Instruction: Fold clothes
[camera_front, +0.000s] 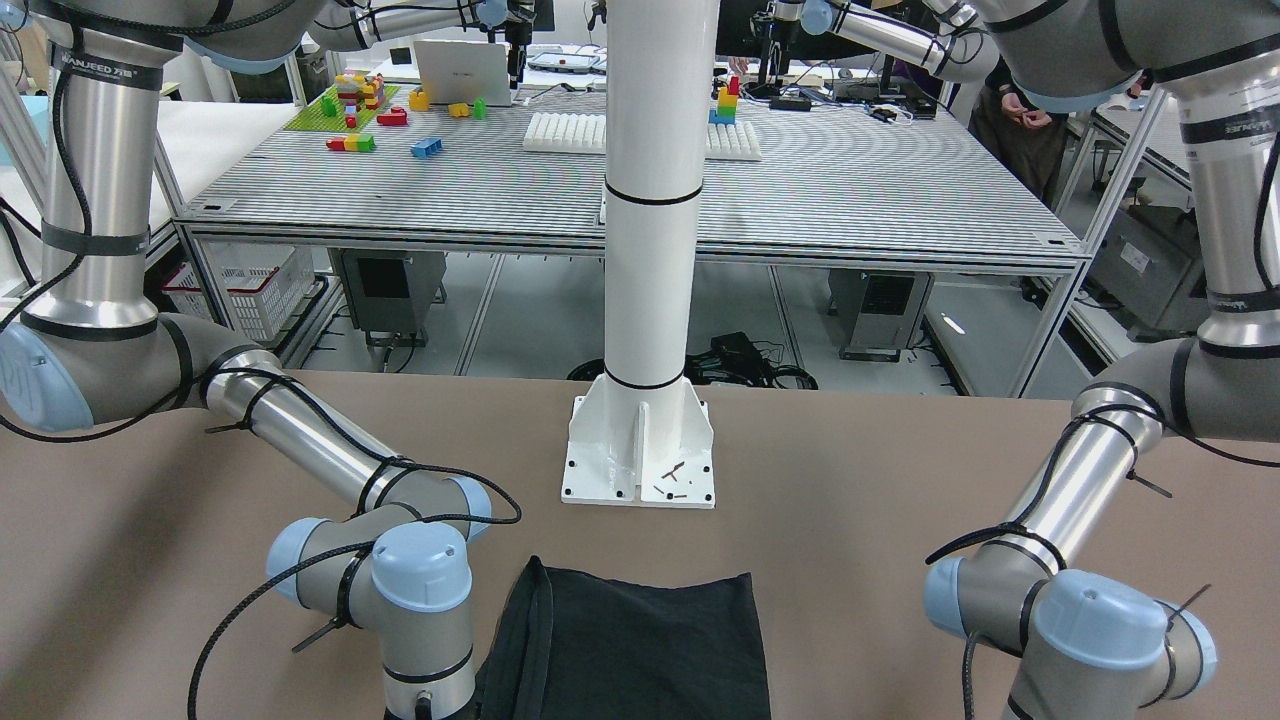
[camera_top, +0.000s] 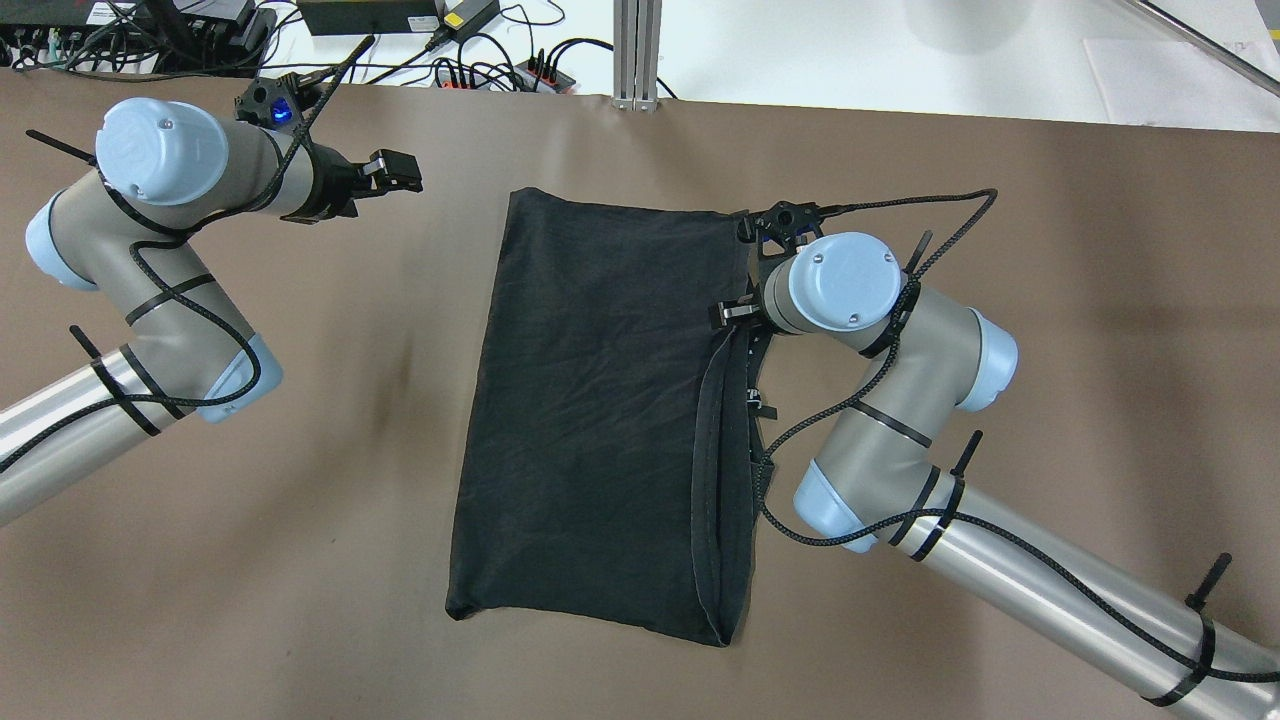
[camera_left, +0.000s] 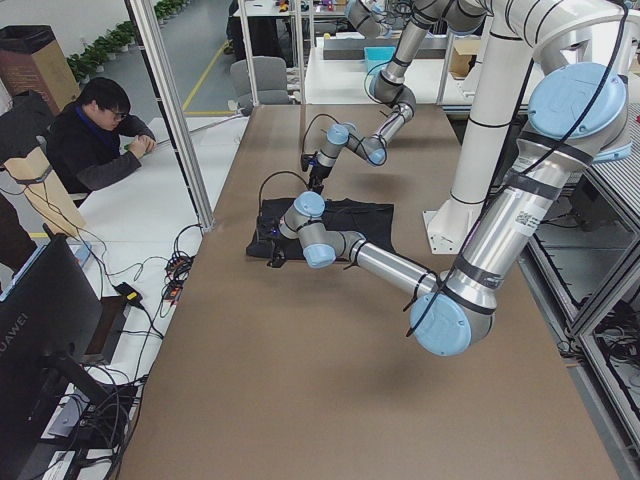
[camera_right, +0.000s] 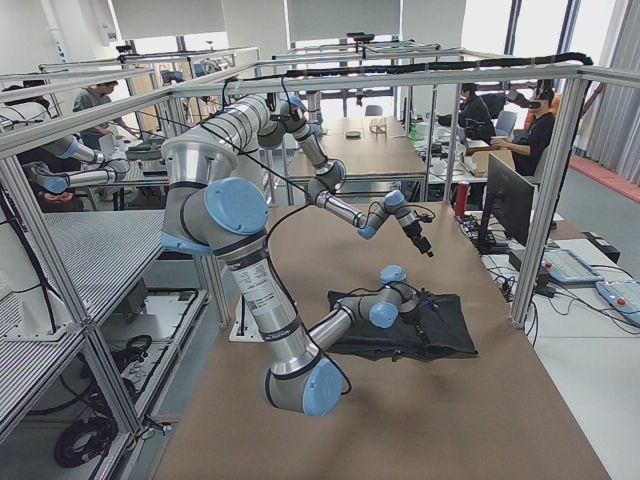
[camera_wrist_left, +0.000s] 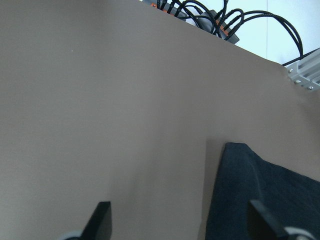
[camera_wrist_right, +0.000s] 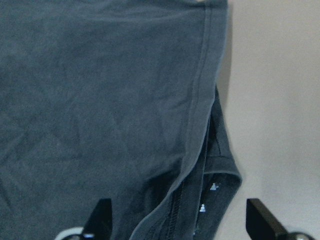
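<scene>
We see the clothes (camera_top: 600, 400) lying flat mid-desk (camera_top: 200, 600): a black, matte rectangle, lightly creased, its long side running away from us. A hemmed layer lies doubled along its 3 o'clock side, with the seam showing. At about 2 o'clock on that edge the right pincer (camera_wrist_right: 180, 225) hangs over the hem, fingers spread, gripping nothing. Farther off, at 10 o'clock and well apart from the clothes, the left pincer (camera_top: 395, 172) is likewise released over bare desk.
</scene>
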